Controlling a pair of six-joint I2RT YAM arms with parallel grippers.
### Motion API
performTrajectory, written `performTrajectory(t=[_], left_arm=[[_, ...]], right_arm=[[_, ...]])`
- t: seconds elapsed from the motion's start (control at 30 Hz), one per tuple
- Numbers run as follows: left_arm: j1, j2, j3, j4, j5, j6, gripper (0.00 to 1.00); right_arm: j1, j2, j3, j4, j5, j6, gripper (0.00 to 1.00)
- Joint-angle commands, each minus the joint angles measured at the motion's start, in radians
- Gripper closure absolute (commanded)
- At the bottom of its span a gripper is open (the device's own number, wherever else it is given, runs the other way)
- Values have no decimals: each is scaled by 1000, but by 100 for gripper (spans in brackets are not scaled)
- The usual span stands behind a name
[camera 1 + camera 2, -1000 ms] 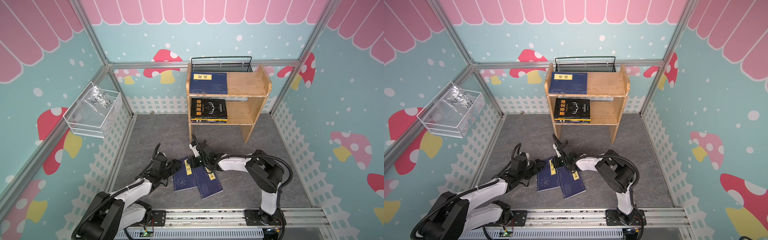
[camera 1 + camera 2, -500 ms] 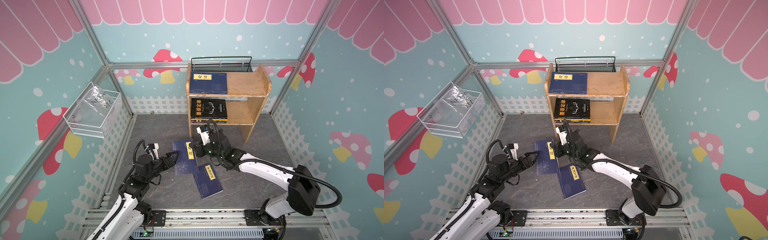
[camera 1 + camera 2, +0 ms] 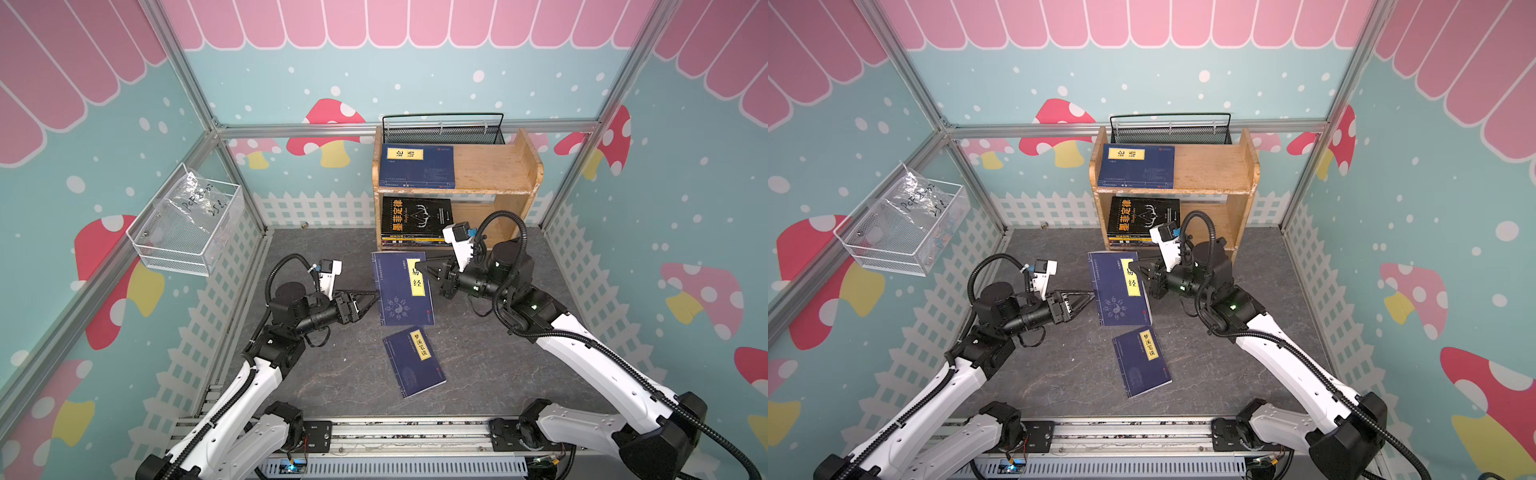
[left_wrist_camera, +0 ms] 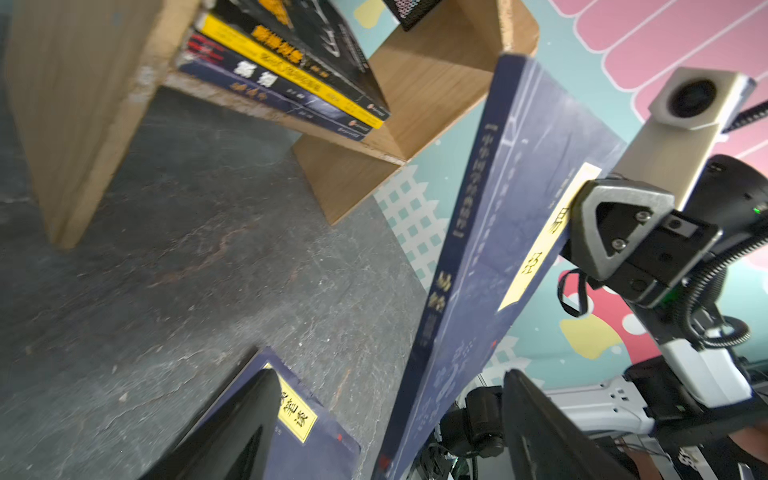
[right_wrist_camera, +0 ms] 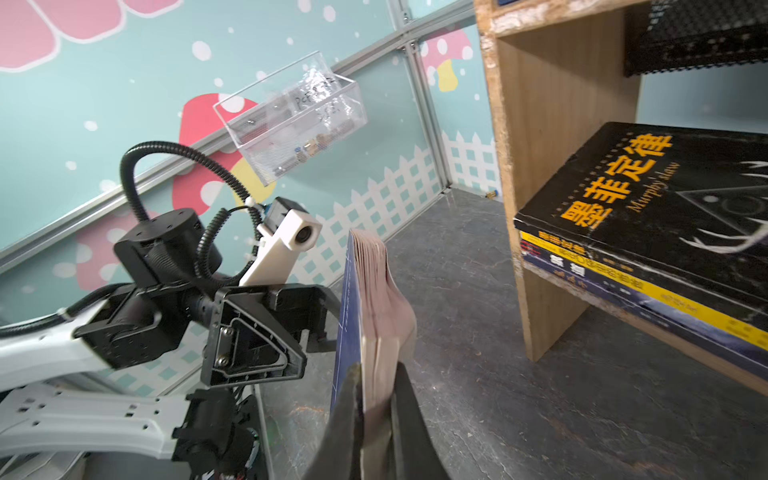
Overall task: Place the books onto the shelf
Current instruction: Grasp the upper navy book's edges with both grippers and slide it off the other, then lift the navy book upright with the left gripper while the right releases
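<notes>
My right gripper (image 3: 420,266) (image 5: 376,370) is shut on the page edge of a navy book with a yellow label (image 3: 401,291) (image 3: 1121,291) (image 4: 498,249) (image 5: 365,311). It holds the book off the floor in front of the shelf (image 3: 490,170). My left gripper (image 3: 372,297) (image 3: 1090,296) (image 4: 388,374) is open, and the book's spine edge sits between its spread fingers. A second navy book (image 3: 413,361) (image 3: 1142,361) (image 4: 299,436) lies flat on the floor. Another navy book (image 3: 417,166) rests on the shelf's top tier. A stack topped by a black book (image 3: 415,220) (image 5: 648,187) fills the left of the lower tier.
A black mesh basket (image 3: 442,129) stands behind the shelf. A white wire basket (image 3: 183,224) hangs on the left wall. The right half of both shelf tiers is bare wood. The arms' mounting rail (image 3: 395,436) runs along the front edge.
The right gripper has lifted the navy book off the floor and carried it back toward the shelf. The left arm has risen to the book's left edge.
</notes>
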Motion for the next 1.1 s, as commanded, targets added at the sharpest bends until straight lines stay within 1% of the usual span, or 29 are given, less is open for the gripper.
performTrajectory(t=[0.0, 0.07, 0.1, 0.17, 0.27, 0.33, 0.37, 0.5, 0.63, 0.73, 0.77, 0.8, 0.83, 0.9, 0.93, 1.0, 1.07], left_arm=[[-22, 16, 69, 62, 88, 45, 15], [-43, 37, 102, 51, 97, 61, 15], [-52, 49, 119, 44, 101, 74, 18], [-68, 65, 139, 36, 101, 88, 25], [-81, 79, 157, 47, 107, 89, 42], [-85, 81, 166, 59, 103, 83, 49], [-87, 82, 172, 57, 94, 82, 56], [-87, 85, 189, 41, 78, 90, 77], [-87, 76, 205, 31, 44, 86, 89], [-87, 75, 241, 18, -13, 77, 95], [-87, 76, 262, 8, -49, 67, 99], [-88, 74, 282, -12, -103, 59, 100], [-87, 74, 299, -30, -136, 58, 100], [-88, 83, 350, -66, -201, 51, 100], [-87, 87, 370, -68, -224, 43, 100], [-86, 104, 418, -56, -285, 8, 100], [-78, 127, 472, -44, -334, -29, 100]], right_arm=[[-17, 9, 60, -25, -157, -30, 100], [-26, 22, 82, -34, -188, -30, 100], [-33, 27, 89, -33, -205, -30, 100], [-41, 37, 100, -32, -232, -30, 100], [-56, 57, 118, -29, -283, -27, 100], [-65, 68, 127, -26, -303, -26, 100], [-69, 72, 132, -25, -304, -32, 100], [-82, 89, 157, -21, -301, -47, 100], [-88, 105, 179, -20, -260, -53, 100], [-89, 104, 185, -22, -191, -63, 99], [-89, 96, 184, -27, -161, -68, 92], [-90, 85, 180, -32, -116, -69, 83], [-90, 72, 176, -35, -80, -70, 76], [-89, 29, 153, -37, 22, -65, 52], [-89, 8, 140, -36, 68, -59, 43], [-89, -57, 97, -31, 214, -26, 32], [-89, -118, 50, -19, 316, 2, 24]])
